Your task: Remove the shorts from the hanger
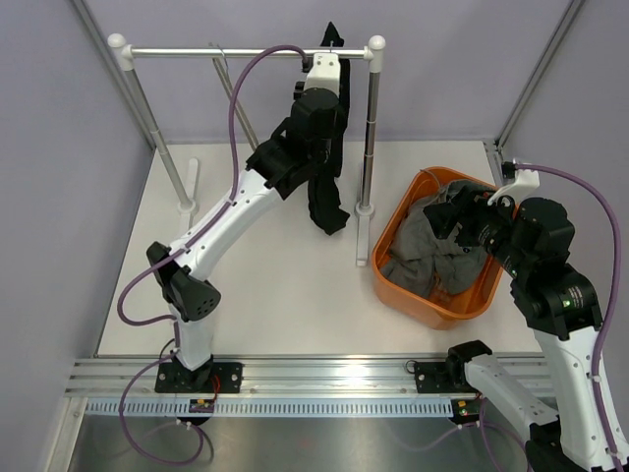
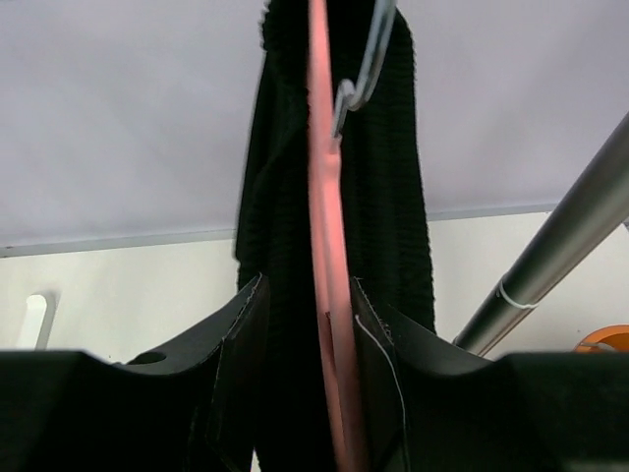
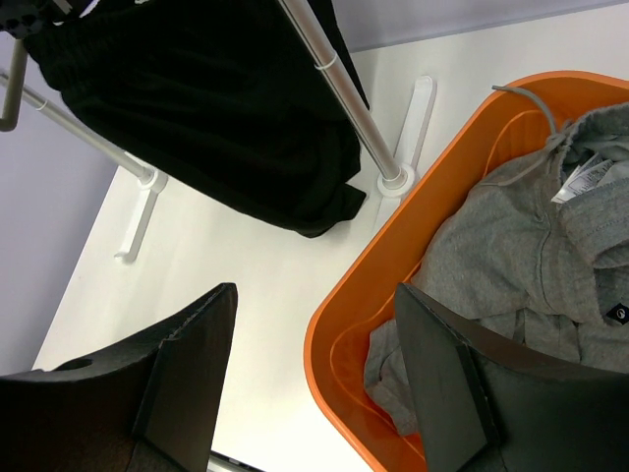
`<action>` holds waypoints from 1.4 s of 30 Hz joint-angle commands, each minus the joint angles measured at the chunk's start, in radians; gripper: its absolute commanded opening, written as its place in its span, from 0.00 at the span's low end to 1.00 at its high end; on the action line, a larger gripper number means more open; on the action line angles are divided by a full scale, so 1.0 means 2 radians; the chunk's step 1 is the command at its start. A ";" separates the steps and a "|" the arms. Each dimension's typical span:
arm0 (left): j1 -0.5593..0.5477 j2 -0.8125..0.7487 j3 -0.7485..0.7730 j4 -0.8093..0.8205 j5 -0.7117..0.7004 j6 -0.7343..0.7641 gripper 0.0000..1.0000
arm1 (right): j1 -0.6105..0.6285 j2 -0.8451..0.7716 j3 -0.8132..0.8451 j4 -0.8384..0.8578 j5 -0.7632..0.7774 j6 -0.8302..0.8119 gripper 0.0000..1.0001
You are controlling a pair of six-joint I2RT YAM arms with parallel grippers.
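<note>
Top view, room: white table (image 1: 285,295), grey walls, rack (image 1: 246,51) far.
Top view, hidden: the left arm covers the top of the black shorts (image 1: 329,202), which hang at the rack's right end.
Left wrist: left gripper (image 2: 308,282) part open around shorts and pink hanger (image 2: 324,197); hook cut off.
Right wrist: right gripper (image 3: 314,295) spread apart above the left rim of the orange bin (image 3: 339,344); bare table to the left.

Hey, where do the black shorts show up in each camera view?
Top external: shorts hang upper centre, just left of the rack pole.
Left wrist: shorts fill the centre, top to bottom.
Right wrist: shorts upper left.
Shared landmark: that rack pole beside them.
</note>
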 commanded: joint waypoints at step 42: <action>0.067 0.032 0.099 -0.009 0.229 0.080 0.53 | -0.001 0.005 0.005 0.018 -0.009 -0.011 0.74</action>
